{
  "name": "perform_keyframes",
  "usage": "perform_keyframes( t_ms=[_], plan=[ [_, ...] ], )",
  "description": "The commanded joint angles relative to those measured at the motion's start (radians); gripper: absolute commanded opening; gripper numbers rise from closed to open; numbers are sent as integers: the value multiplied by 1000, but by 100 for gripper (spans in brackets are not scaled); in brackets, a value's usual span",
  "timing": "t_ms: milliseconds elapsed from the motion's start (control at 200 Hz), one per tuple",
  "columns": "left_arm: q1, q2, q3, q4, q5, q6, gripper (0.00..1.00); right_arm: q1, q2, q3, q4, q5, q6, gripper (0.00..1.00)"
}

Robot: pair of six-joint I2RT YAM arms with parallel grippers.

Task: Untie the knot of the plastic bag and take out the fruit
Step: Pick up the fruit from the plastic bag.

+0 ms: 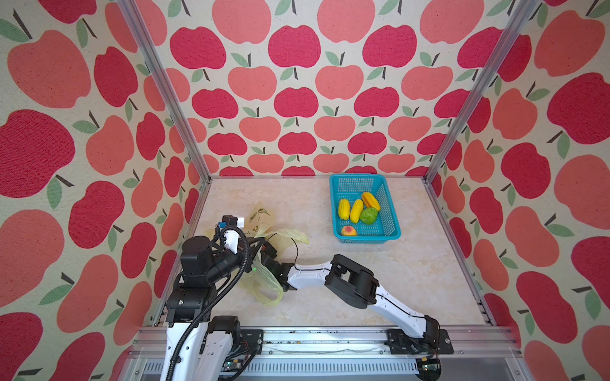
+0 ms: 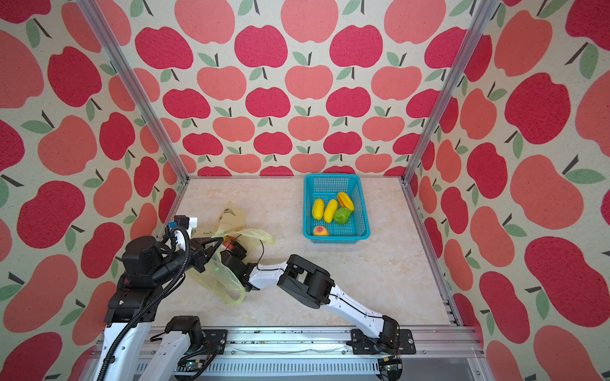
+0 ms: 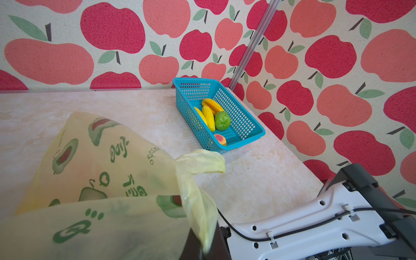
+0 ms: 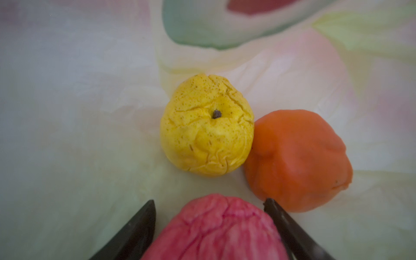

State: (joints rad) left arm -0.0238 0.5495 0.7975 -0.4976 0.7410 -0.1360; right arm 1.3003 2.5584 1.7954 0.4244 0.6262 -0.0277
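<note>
My right hand (image 4: 209, 202) is sitting inside the bag (image 3: 94, 157), its fingers (image 4: 139, 227) standing either side of a pink-red fruit (image 4: 220, 231); whether they are pressing it I cannot tell. A yellow fruit (image 4: 207, 126) and an orange fruit (image 4: 297, 159) are lying touching just beyond. My left hand (image 2: 211, 245) is closed, pinching the bag's edge. Well apart on the table (image 1: 412, 264), a teal basket (image 1: 392, 227) is holding five more fruits (image 1: 356, 211)

My arms were white shells with black joints. A ribbed black hose (image 1: 206, 308) ran along my left arm (image 1: 194, 264); a thin black cable (image 3: 335, 218) was clipped along my right arm (image 1: 310, 273).
</note>
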Motion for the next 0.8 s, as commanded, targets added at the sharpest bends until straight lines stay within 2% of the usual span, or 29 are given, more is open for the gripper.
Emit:
perform_keyframes(
  t_ms=[0, 120, 230, 435, 690, 795],
  plan=[
    [4, -9, -1, -1, 2, 10, 0, 1, -42, -24, -40, 10, -21, 60],
    [4, -4, -6, 6, 12, 5, 0, 5, -129, -114, 6, -11, -27, 50],
    [4, 3, -12, 17, 37, -3, 0, 6, -262, -297, 133, -69, -23, 45],
    [-3, 16, -21, 43, 92, -16, 0, 6, -516, -657, 414, -177, -36, 43],
    [-54, 47, -22, 43, 122, -16, 0, 3, -724, -903, 545, -264, -26, 39],
    [-87, 68, -20, 46, 156, -17, 0, 3, -840, -1006, 573, -236, -51, 36]
  ],
)
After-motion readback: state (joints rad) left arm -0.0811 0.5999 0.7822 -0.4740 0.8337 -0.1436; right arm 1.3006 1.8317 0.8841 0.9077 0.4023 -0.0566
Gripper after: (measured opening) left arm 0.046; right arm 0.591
